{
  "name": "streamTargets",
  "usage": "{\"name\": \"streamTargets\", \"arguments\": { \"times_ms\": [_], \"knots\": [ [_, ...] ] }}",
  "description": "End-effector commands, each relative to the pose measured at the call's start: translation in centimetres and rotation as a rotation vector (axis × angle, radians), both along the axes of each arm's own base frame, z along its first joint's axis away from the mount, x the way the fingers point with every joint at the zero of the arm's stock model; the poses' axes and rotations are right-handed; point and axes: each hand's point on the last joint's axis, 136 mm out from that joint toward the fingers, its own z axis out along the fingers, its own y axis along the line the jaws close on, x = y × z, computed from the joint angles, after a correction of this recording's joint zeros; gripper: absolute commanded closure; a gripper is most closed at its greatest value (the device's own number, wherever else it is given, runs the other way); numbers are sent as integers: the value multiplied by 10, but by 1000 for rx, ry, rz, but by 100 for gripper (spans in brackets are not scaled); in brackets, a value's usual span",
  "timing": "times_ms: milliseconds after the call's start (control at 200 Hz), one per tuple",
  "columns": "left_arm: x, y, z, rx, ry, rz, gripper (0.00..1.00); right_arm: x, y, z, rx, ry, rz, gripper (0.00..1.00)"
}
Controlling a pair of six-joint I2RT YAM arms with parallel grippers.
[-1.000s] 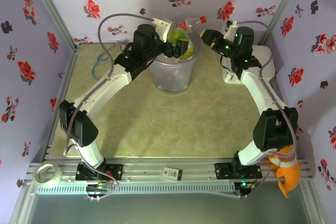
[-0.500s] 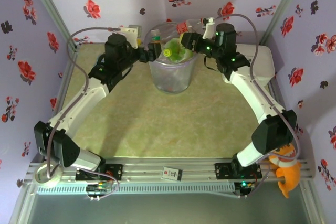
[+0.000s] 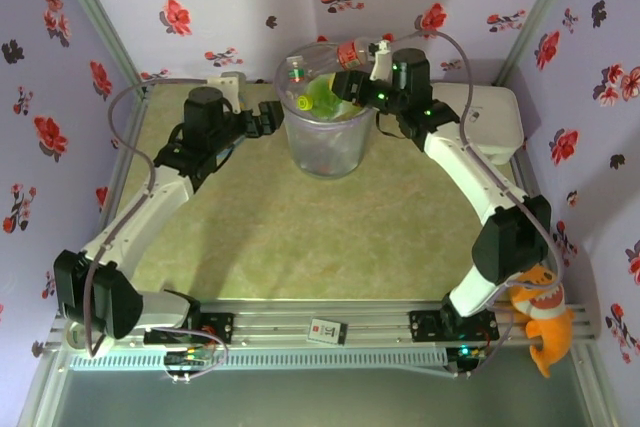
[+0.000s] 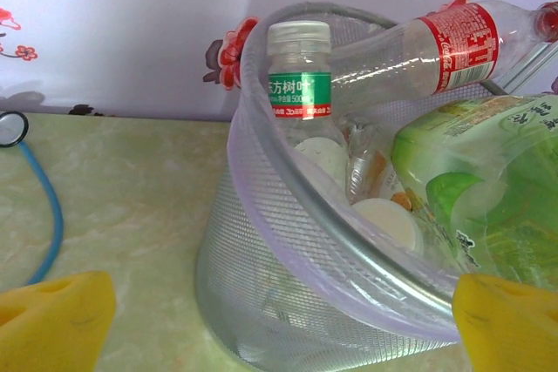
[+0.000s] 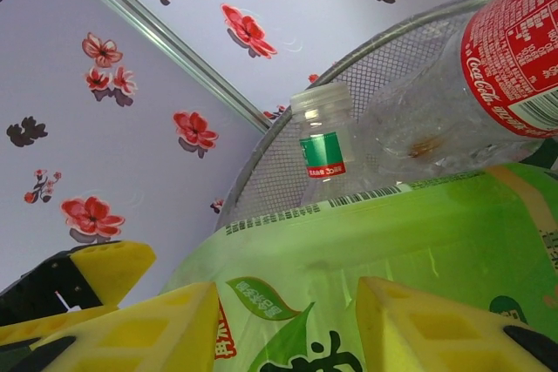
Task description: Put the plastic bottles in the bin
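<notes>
Left gripper (image 3: 272,119), jaws wide and empty, has drawn back to the left of the bin (image 3: 330,155); right gripper (image 3: 346,87) has moved in and closed on the green bottle (image 3: 322,98) atop the full bin, probably to press it home.

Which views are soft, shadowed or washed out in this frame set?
Top external: soft overall, arm shadows on the table. Left wrist: white-capped bottle and bin rim sharp, yellow fingertips blurred, wall bright. Right wrist: Coca-Cola bottle label crisp, green-labelled bottle close yet legible.
</notes>
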Motion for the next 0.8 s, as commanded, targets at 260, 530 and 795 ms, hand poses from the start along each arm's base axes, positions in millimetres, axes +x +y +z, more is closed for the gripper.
{"name": "streamTargets", "arguments": {
  "times_ms": [260, 530, 795],
  "knots": [
    [-7, 29, 10, 53, -24, 78, 0, 11, -31, 31, -57, -80, -91, 49],
    [-14, 54, -2, 167, -6, 149, 0, 8, -95, 26, -134, -87, -243, 39],
    [-25, 102, -40, 368, 11, 321, 0, -20, -179, -42, -405, -31, -448, 1]
  ]
}}
